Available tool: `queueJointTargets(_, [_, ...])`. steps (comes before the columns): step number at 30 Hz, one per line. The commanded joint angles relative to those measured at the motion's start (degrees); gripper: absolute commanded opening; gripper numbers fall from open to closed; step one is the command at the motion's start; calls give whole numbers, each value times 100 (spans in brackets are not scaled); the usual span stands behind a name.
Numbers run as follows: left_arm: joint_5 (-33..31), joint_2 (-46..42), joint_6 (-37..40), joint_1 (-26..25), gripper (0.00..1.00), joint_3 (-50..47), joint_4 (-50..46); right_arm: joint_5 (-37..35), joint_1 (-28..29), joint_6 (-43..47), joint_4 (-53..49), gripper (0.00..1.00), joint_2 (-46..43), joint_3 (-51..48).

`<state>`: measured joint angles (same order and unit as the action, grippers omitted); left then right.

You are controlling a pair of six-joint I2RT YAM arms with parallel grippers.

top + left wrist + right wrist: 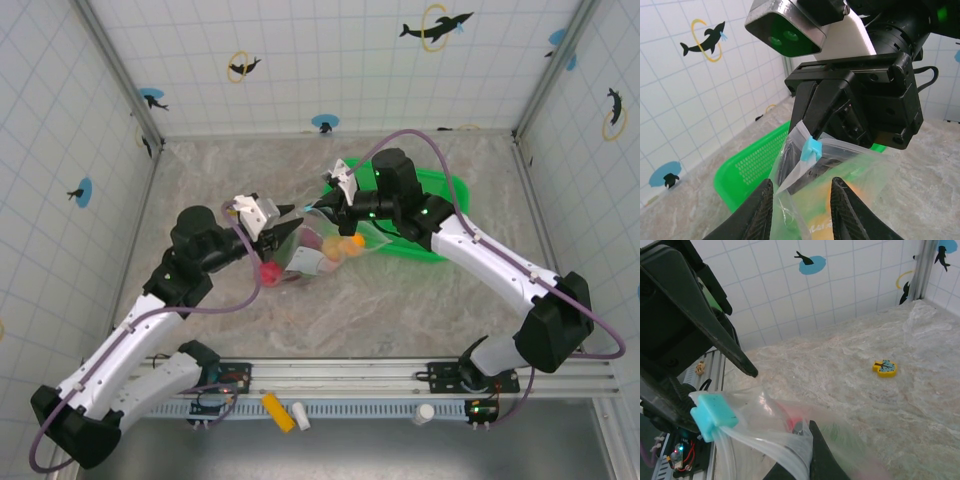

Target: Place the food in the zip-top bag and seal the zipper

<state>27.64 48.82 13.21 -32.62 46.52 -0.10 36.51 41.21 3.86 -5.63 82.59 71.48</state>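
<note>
Sealing looks like the step in hand: food [350,243] shows through the bag [325,255], which sits mid-table [420,300] between both arms, near the basket [445,195]. Right end effector [322,212] is clenched on the bag's top edge at the zipper [840,146], beside the blue slider [812,149]. Left end effector [285,232] isn't clamped: its fingers [762,210] stand apart, straddling the bag edge below the slider. Next move likely needs left to pinch the strip squarely and run along it while right holds the end taut. Can't tell if any food sits outside.
</note>
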Motion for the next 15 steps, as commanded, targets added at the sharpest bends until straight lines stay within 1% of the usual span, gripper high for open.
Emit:
queueJointTargets(1, [219, 118, 383, -43, 32, -22, 263, 164, 20, -93, 314, 0, -98, 62])
queueJointTargets(5, [176, 250, 635, -82, 29, -3, 297, 191, 14, -145, 348, 0, -94, 84])
queueJointTargets(9, [201, 324, 729, -83, 22, 12, 455, 227, 11, -157, 321, 0, -76, 105])
queueJointTargets(10, [215, 350, 744, -82, 19, 11, 490, 225, 9, -169, 306, 0, -76, 111])
queueJointTargets(13, [225, 385, 779, -89, 3, 31, 520, 246, -20, -180, 294, 0, -76, 116])
queueJointTargets(14, [216, 369, 791, -95, 0, 32, 549, 235, -42, -190, 292, 0, -84, 112])
queueJointTargets(15, [216, 350, 793, -89, 0, 10, 586, 235, -57, -200, 279, 0, -77, 111])
